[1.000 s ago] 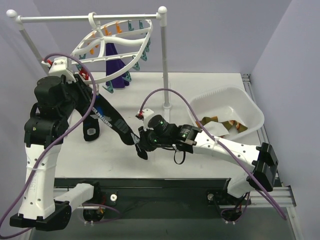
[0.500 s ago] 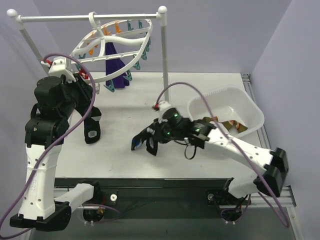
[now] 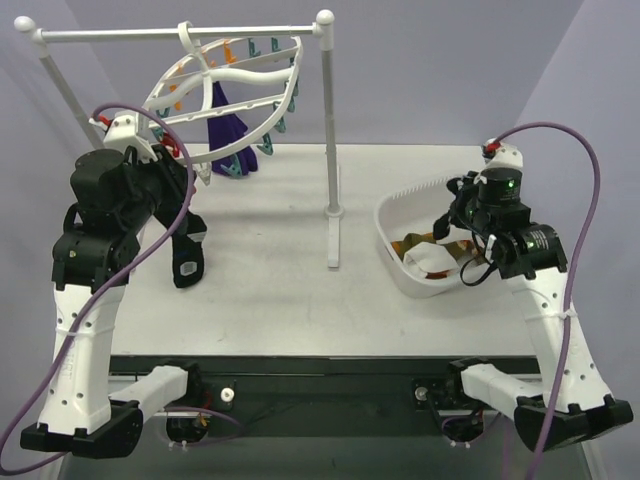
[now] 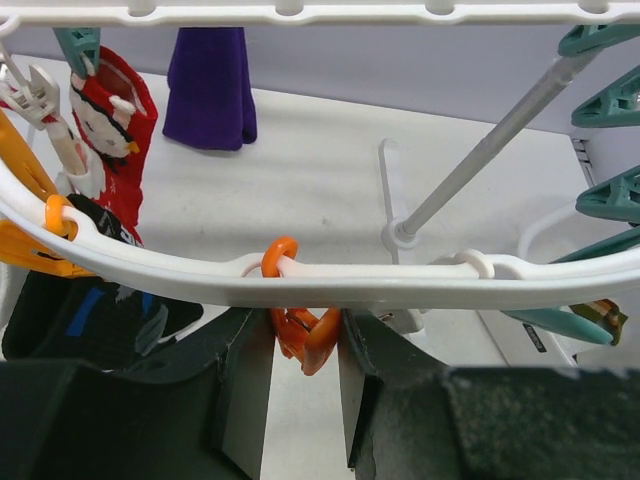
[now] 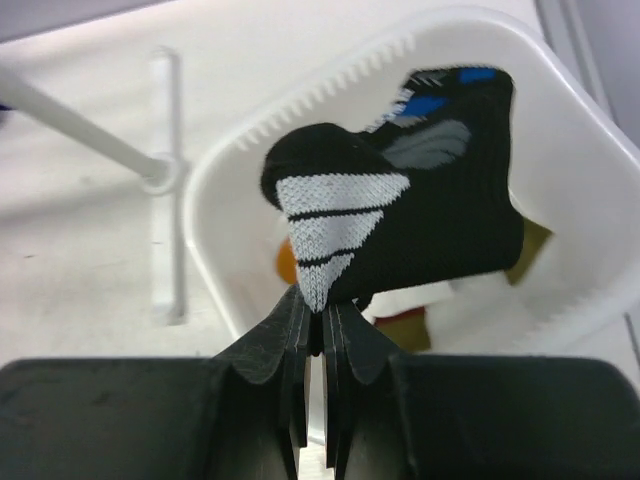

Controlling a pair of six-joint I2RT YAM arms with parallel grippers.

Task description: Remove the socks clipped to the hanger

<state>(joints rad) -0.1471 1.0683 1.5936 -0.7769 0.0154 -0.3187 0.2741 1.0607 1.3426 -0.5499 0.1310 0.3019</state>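
Black sock (image 5: 440, 200): pinched at its patterned toe end in the right gripper (image 5: 318, 330), whose jaws are closed tight on the fabric. It hangs clear of the hanger, above the white basin (image 5: 590, 180).
Right-arm step: judged to be the drop. Keep the whole sock inside the basin rim before the jaws part, and lower a little so the loose end does not drape over the wall.
Release: open fully and lift straight up, since the knit may catch on a finger.
Left gripper (image 4: 305, 350): its fingers press an orange clip (image 4: 300, 335) from both sides, just under the hanger (image 4: 400, 283) rim.
Left-arm care: hold steady and do not drag sideways. The frame hangs by its hook and would likely swing.
Socks on the hanger: a red-and-white sock (image 4: 115, 130) and a dark sock with a blue mark (image 4: 80, 315) hang at the left of the left wrist view, and a purple sock (image 4: 210, 85) hangs farther back.
Next grip: probably squeeze the clip first, then pull the sock downward.
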